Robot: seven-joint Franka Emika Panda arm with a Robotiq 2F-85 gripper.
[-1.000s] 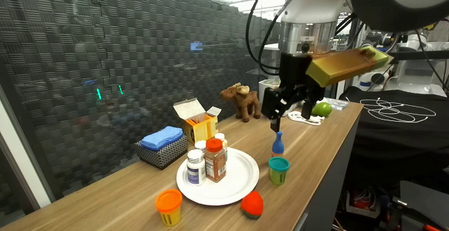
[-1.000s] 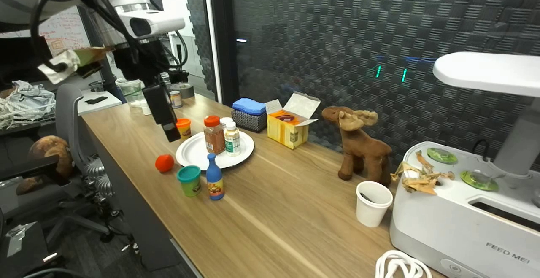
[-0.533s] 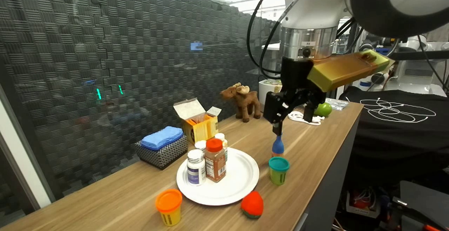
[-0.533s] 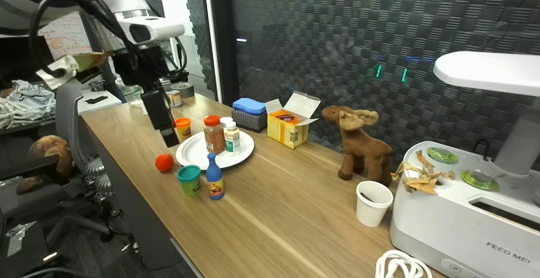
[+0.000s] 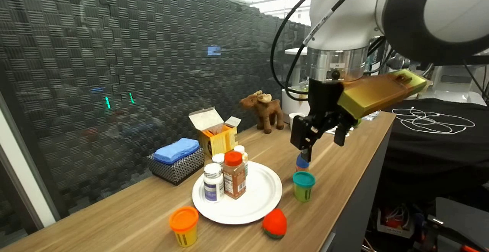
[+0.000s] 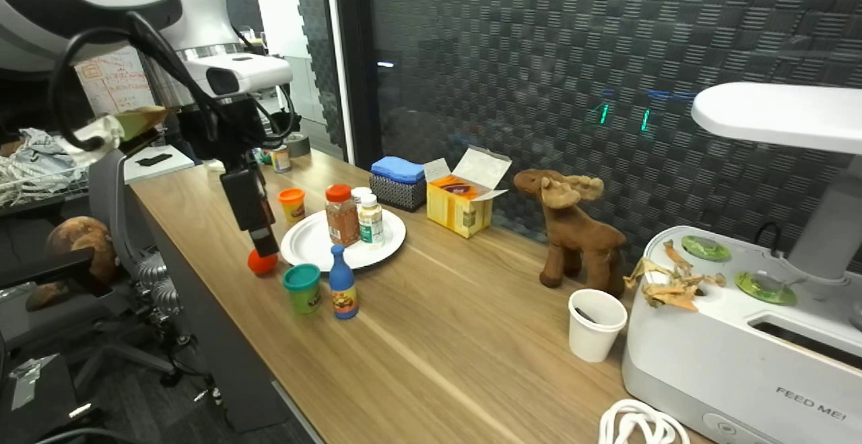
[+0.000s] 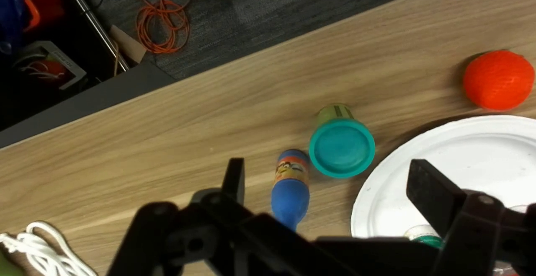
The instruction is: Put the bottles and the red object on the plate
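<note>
Loading the plate (image 5: 263,194) appears to be the step in hand, partly done. End effector (image 5: 323,148) hangs above the table (image 6: 417,336), jaws apart, gripping nothing. Next move, I judge: centre over the blue bottle (image 6: 343,289) or the green jar (image 7: 342,148) just beside it, then descend; which one is meant, cannot tell. Count on plate: three white pill bottles (image 5: 213,191), one red-capped bottle (image 5: 234,179). Count directly on table: one blue bottle, one green jar, one orange-lidded jar (image 5: 184,225), one red object (image 5: 275,222) just beside the plate. Plates: one.
</note>
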